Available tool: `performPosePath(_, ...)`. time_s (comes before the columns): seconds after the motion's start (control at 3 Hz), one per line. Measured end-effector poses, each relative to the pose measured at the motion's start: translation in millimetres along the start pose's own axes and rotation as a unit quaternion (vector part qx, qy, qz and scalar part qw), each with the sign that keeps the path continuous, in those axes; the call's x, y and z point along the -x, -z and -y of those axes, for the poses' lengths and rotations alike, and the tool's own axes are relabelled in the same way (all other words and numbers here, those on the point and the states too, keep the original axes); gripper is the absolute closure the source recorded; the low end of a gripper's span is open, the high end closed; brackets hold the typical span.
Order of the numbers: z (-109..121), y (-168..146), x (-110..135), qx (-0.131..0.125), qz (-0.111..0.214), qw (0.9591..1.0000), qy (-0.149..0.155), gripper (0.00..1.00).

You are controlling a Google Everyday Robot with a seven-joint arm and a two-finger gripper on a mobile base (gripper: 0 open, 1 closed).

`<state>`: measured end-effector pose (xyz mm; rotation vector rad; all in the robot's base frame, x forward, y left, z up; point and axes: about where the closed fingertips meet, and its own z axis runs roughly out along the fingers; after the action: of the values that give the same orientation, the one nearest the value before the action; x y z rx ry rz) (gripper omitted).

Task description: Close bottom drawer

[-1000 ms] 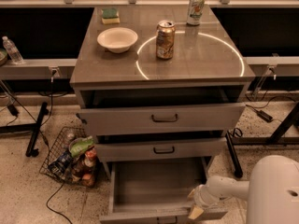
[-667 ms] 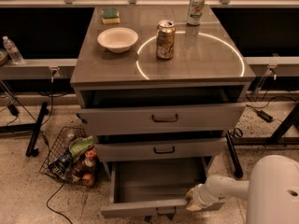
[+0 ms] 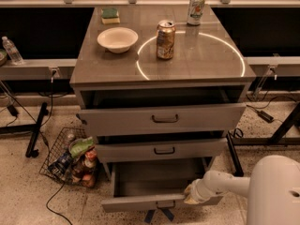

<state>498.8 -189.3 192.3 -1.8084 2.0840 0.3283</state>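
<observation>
Bottom drawer (image 3: 149,185) pulled out; gripper (image 3: 191,194) at its front panel, grip state cannot tell; wire basket (image 3: 54,148) holds packets (image 3: 80,147).

End effector (image 3: 191,194) at bottom drawer (image 3: 136,203) front's right end; wire basket (image 3: 55,145) near left end.

- The grey cabinet top (image 3: 206,64) carries four things, all apart: a white bowl (image 3: 117,39) at the left, a gold can (image 3: 165,40) near the middle, a green-white can (image 3: 196,7) at the back edge, and a green sponge (image 3: 110,15) at the back left.
- The speckled floor (image 3: 28,191) carries a wire basket (image 3: 56,149) left of the cabinet.
- The gripper (image 3: 192,194) is low, at the front panel of the bottom drawer (image 3: 140,201).
</observation>
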Motion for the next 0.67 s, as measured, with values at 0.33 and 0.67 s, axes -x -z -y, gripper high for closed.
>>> performPosePath(0.33,0.1,0.0,0.3,0.0,0.0,1.0,0.0,0.52)
performPosePath(0.67,0.1,0.0,0.3,0.0,0.0,1.0,0.0,0.28)
